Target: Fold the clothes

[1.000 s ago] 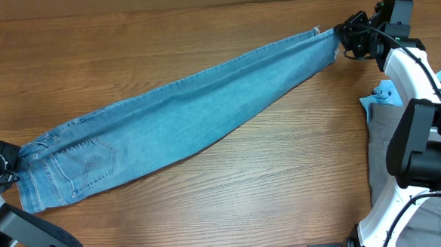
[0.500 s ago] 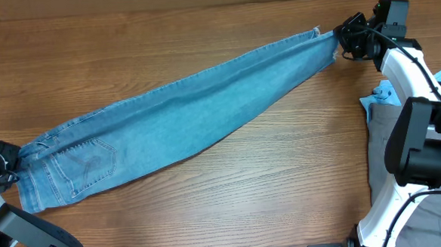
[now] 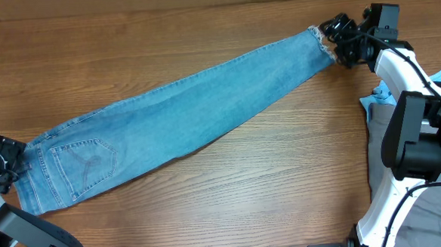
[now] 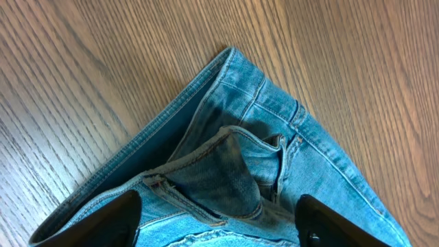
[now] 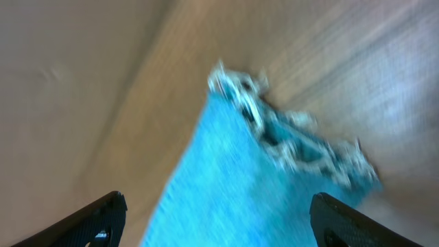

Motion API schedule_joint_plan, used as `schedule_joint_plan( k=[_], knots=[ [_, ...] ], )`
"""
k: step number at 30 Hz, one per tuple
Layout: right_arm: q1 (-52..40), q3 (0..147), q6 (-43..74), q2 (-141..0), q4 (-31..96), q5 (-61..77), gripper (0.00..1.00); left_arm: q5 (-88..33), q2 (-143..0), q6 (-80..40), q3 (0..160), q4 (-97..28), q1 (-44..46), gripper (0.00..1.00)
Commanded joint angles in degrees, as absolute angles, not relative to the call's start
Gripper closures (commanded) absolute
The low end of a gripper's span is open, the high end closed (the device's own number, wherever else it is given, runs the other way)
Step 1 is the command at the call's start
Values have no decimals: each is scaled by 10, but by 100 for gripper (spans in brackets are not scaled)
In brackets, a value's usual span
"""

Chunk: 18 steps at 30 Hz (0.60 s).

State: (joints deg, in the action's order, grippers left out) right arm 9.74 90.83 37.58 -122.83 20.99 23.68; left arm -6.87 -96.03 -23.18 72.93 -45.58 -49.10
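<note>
CLOTH LAID LONG: The long pair of light blue washed-denim jeans (image 3: 182,118) lies stretched slantwise across the brown wooden table (image 3: 247,205), with the waist at your near left and the frayed hem (image 3: 318,37) at the far right. Your left gripper (image 3: 7,156) stands spread just off the stitched waistband (image 4: 212,165), pinching nothing. Your right gripper (image 3: 335,38) is likewise spread at the hem, which is blurred in its wrist view. Expect soft but weighty denim that drapes and drags. The thick waistband and the hem corners look like the surest holds. The table's middle offers room for a fold, but a grey garment (image 3: 381,153) and a pale blue one (image 3: 378,98) crowd the right edge.
</note>
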Motion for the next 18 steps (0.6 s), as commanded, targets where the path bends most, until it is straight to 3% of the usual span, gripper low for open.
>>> schedule_joint_plan(
  k=[1,5,10,18],
  knots=[
    [100,924,289,-1218,246,267,10,-71,-963,-210,743,-459,-490,22],
    [100,924,230,-1217,320,267,11,-71,-963,-186,743,-474,-495,14],
    [99,924,161,-1212,357,276,13,-71,-963,-161,743,-477,-499,14],
    [99,924,156,-1178,365,331,13,-57,-963,-82,743,-447,-498,13]
  ],
)
